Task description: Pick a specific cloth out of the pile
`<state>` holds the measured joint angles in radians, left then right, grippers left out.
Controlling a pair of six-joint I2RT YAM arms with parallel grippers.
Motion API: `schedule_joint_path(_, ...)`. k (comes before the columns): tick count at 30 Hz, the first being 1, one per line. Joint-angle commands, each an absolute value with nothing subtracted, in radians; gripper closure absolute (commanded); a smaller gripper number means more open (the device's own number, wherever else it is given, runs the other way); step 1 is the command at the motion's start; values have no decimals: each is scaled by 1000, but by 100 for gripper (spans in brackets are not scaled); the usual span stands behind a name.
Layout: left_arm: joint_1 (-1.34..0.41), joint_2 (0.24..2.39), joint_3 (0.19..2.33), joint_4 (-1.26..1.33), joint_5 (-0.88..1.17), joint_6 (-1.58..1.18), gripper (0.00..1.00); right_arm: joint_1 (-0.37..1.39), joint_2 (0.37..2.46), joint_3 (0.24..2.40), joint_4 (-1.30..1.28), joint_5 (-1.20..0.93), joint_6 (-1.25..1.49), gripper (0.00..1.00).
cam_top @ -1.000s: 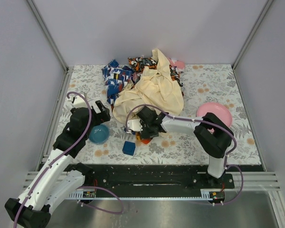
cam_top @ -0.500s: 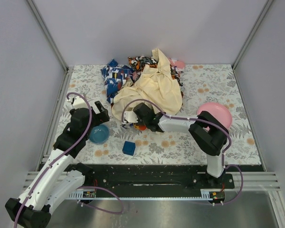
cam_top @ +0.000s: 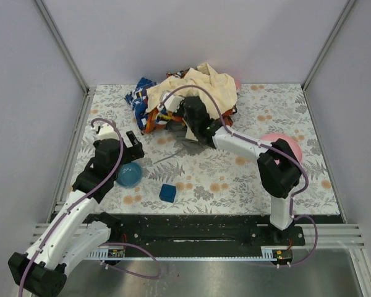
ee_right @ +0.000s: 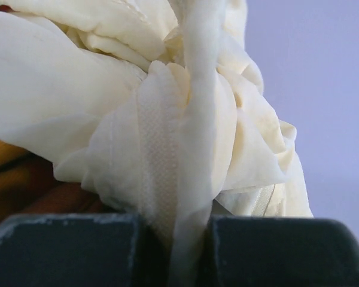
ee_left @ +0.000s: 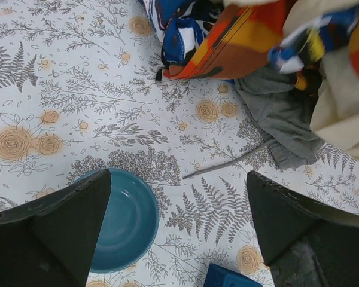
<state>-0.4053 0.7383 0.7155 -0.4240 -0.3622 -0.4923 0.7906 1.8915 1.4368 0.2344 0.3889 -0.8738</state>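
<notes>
The pile (cam_top: 154, 108) lies at the far middle of the table. Its large cream cloth (cam_top: 198, 86) is folded back toward the far wall, and my right gripper (cam_top: 187, 111) is shut on a bunched fold of it (ee_right: 179, 179). The dark grey cloth (ee_left: 281, 116) lies flat on the table at the pile's near edge, below an orange patterned cloth (ee_left: 239, 42) and a blue-and-white one (ee_left: 179, 30). In the top view the grey cloth (cam_top: 190, 136) shows just under the right arm. My left gripper (ee_left: 179, 239) hangs open and empty, left of the pile.
A teal bowl (cam_top: 128, 174) sits under the left gripper, with a small blue block (cam_top: 167, 192) nearer the front. A pink plate (cam_top: 283, 143) is at the right. A thin grey cord (ee_left: 227, 164) trails from the grey cloth. Side walls enclose the table.
My right gripper closed on the cream cloth's near edge and carried it up and back over the pile, uncovering the grey cloth. The left arm barely moved.
</notes>
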Motion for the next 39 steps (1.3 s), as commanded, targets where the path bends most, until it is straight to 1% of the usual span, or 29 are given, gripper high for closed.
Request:
schedule_joint_path(1,-400,779,735,-336,-324,-459,1,664,1956,1659,420,332,-783,100)
schedule_joint_path(7,-400,900,784,-285,-273,-437,1,548,2130,1899,264,180,-580,100)
schedule_joint_path(11,-400,1004,828,-239,-181,-431,1,480,2294,2084,123,89,-415,100)
schedule_joint_path(14,-400,1098,851,-175,-89,-431,1,430,2416,2224,17,-52,-286,100)
schedule_joint_path(16,-400,1176,885,-152,-26,-433,1,397,2517,2358,-128,-161,-186,100)
schedule_joint_path(18,-400,1267,931,-146,35,-436,1,379,2641,2546,-307,-218,-98,100)
schedule_joint_path(19,-400,1313,954,-135,58,-440,1,376,2705,2642,-402,-228,-83,100)
schedule_joint_path(21,-400,1402,1000,-114,107,-446,1,374,2775,2727,-516,-200,-55,100)
schedule_joint_path(23,-400,1514,1044,-89,164,-449,1,373,2767,2668,-528,-152,-6,100)
schedule_joint_path(24,-400,1569,1073,-78,207,-448,1,365,2752,2616,-517,-146,55,97)
schedule_joint_path(25,-400,1615,1119,-84,247,-454,1,364,2729,2577,-509,-156,95,89)
schedule_joint_path(26,-400,1668,1149,-86,265,-460,1,357,2718,2545,-505,-190,118,87)
schedule_joint_path(29,-402,1790,1225,-78,310,-491,1,345,2715,2526,-508,-268,158,87)
schedule_joint_path(34,-416,1951,1325,-83,279,-577,1,336,2717,2534,-503,-281,212,87)
schedule_joint_path(39,-449,2040,1396,-83,278,-607,1,331,2714,2516,-503,-259,242,87)
